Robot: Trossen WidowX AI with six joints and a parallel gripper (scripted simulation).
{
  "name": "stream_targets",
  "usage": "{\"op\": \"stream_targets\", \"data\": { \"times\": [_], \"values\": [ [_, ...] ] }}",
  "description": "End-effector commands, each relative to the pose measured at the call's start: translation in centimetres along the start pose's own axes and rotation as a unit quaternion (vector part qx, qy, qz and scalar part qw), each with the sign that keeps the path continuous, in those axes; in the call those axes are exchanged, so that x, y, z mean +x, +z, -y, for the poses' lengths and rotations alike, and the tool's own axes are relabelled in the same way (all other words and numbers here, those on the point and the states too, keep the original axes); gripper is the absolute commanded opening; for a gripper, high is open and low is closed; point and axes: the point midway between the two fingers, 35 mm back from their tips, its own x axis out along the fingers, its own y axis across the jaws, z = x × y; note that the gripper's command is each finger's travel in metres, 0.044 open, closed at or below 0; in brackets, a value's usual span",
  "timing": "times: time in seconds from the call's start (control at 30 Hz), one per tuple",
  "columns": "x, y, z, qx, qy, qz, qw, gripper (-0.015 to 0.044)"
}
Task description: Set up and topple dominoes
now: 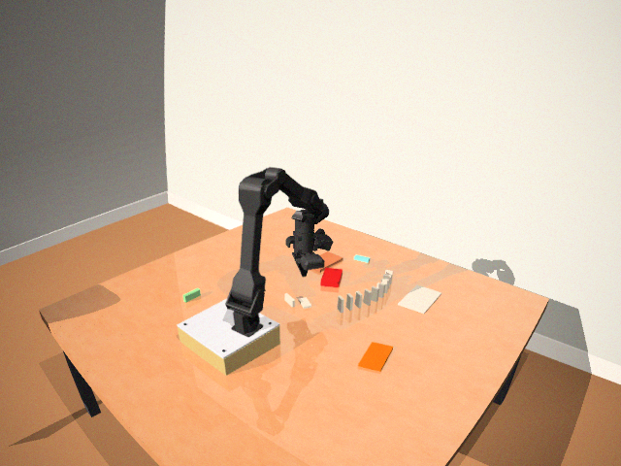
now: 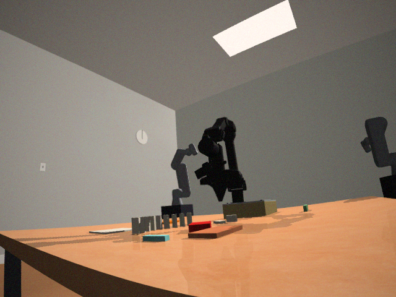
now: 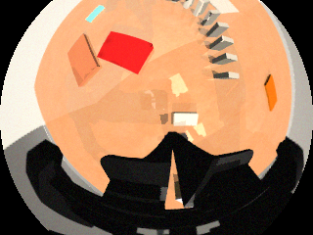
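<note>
White, probably light and stiff: pinch the loose dominoes (image 1: 289,299) (image 2: 231,218) (image 3: 185,118), well inside the bench (image 1: 401,411) (image 2: 288,255) (image 3: 117,117) edges, by their broad faces. First, unclench the empty fingers (image 1: 304,273) (image 2: 220,198).

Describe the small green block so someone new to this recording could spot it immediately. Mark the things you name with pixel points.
Find the black arm's boxy base (image 1: 200,328) (image 2: 270,208) on the table. In the top view, the small green block (image 1: 191,294) (image 2: 305,208) lies just beyond the base's left corner, away from the domino row (image 1: 358,299) (image 2: 158,223) (image 3: 220,43). The similarly small bar (image 1: 361,258) (image 2: 155,237) (image 3: 95,14) is cyan; this one is green.
</note>
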Motion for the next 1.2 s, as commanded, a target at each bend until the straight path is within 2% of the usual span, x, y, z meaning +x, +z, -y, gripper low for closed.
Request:
{"op": "stream_targets", "data": {
  "times": [0.0,0.43,0.6,0.67,1.17],
  "values": [
    [0.0,0.0,0.0,0.003,0.001,0.001,1.000,0.0000],
    [0.3,0.0,-0.1,0.003,0.001,0.001,1.000,0.0000],
    [7.0,0.1,-0.2,0.003,0.001,0.001,1.000,0.0000],
    [8.0,0.0,-0.1,0.003,0.001,0.000,1.000,0.0000],
    [8.0,0.1,1.4,0.003,0.000,0.001,1.000,0.0000]
  ]
}}
